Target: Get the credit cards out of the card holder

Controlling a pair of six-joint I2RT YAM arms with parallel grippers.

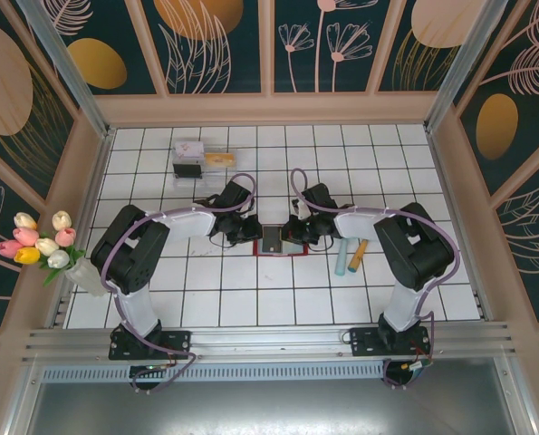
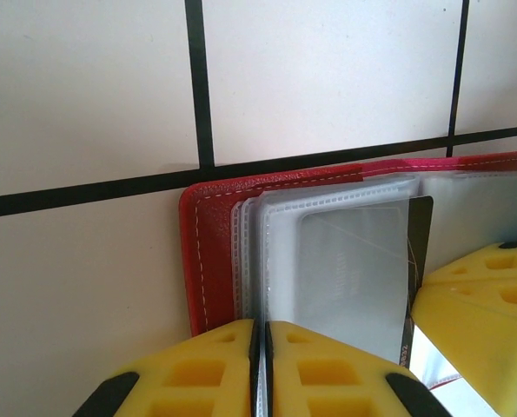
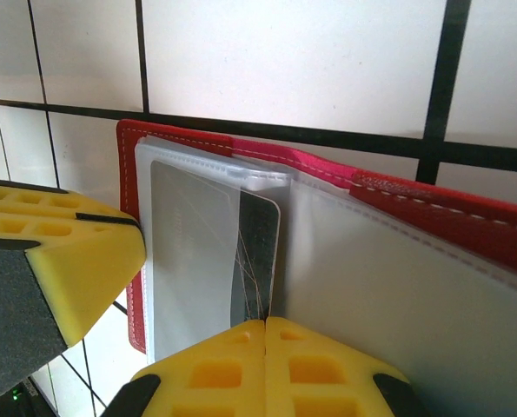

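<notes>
The card holder (image 2: 208, 261) has a red, leather-like cover with a faint grain, a soft sheen and pale thread stitching along its edge. Its sleeves (image 2: 275, 261) are thin clear plastic, slightly frosted and glossy, with ribbed welded seams. The credit card (image 3: 258, 252) is smooth plastic. It looks greyish and dull under the sleeve, and dark and glossy with fine scratch-like lines where it is bare. The left end effector (image 2: 260, 347) and right end effector (image 3: 265, 343) have matt yellow plastic fingers with moulded recesses and black rubbery-looking patches. The counter (image 2: 84, 87) is smooth matt white with black grid lines. The rail (image 1: 269, 337) at its near edge is pale brushed metal.
</notes>
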